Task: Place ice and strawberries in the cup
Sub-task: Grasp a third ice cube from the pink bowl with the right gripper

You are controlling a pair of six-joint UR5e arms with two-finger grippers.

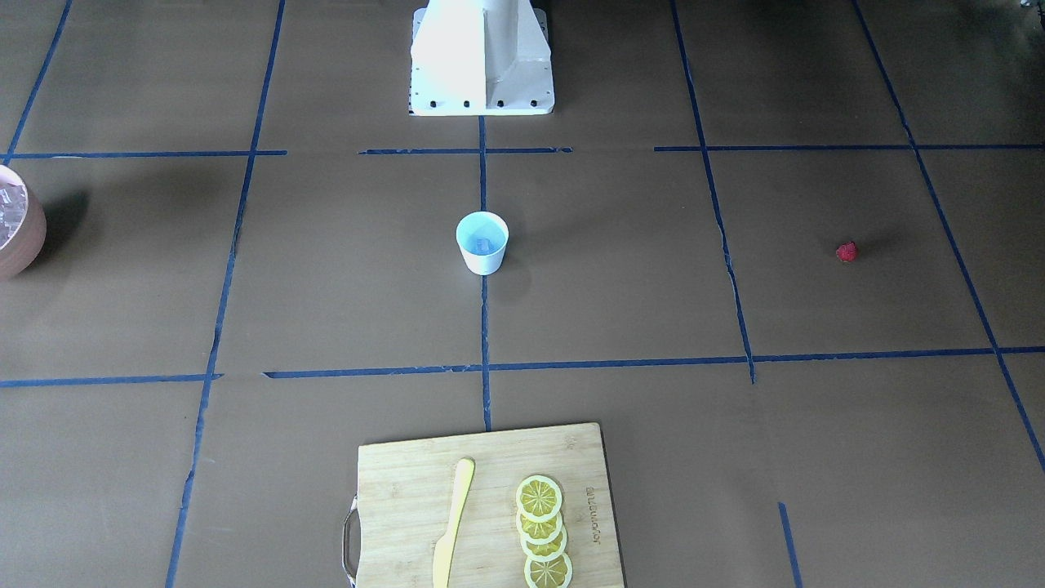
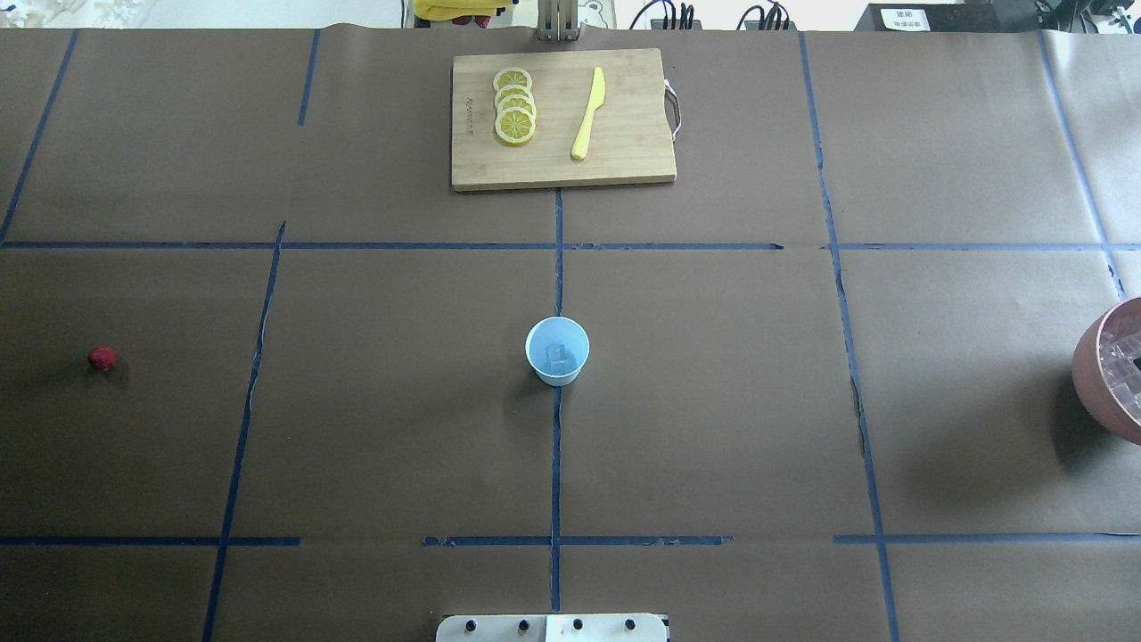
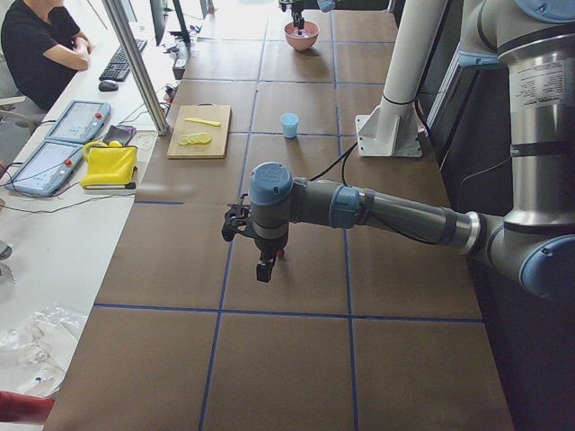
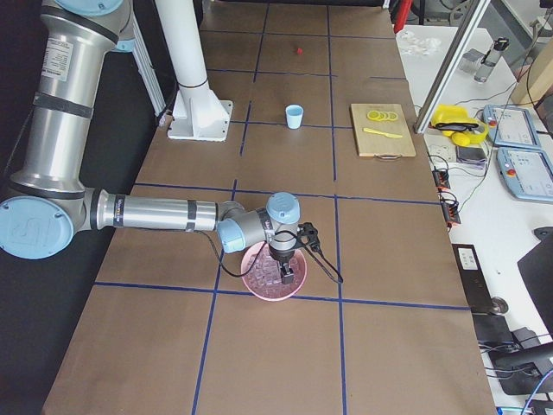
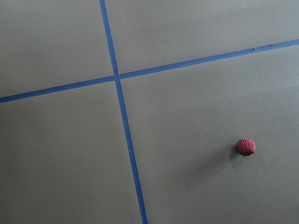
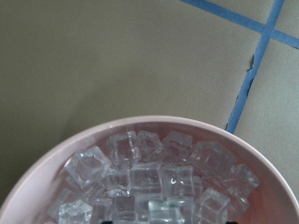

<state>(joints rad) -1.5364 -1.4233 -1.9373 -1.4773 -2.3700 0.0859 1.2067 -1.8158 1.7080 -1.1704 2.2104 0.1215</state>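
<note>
The white cup [image 1: 482,242] with a pale blue inside stands mid-table, also in the overhead view [image 2: 557,350], with an ice cube [image 2: 558,357] in it. The strawberry [image 1: 847,252] lies alone on the robot's left side and shows in the left wrist view [image 5: 246,147]. My left gripper [image 3: 265,269] hangs high up and off to one side of it; I cannot tell if it is open. My right gripper [image 4: 283,278] reaches down into the pinkish bowl [image 6: 46,163] of ice cubes [image 6: 145,177]. Two dark fingertips stand apart at that view's bottom edge.
A wooden cutting board [image 2: 624,160] with several lemon slices [image 2: 514,105] and a yellow knife [image 2: 588,114] lies on the far side from the robot. The robot's white base [image 1: 482,65] stands behind the cup. An operator [image 3: 36,45] sits beside the table.
</note>
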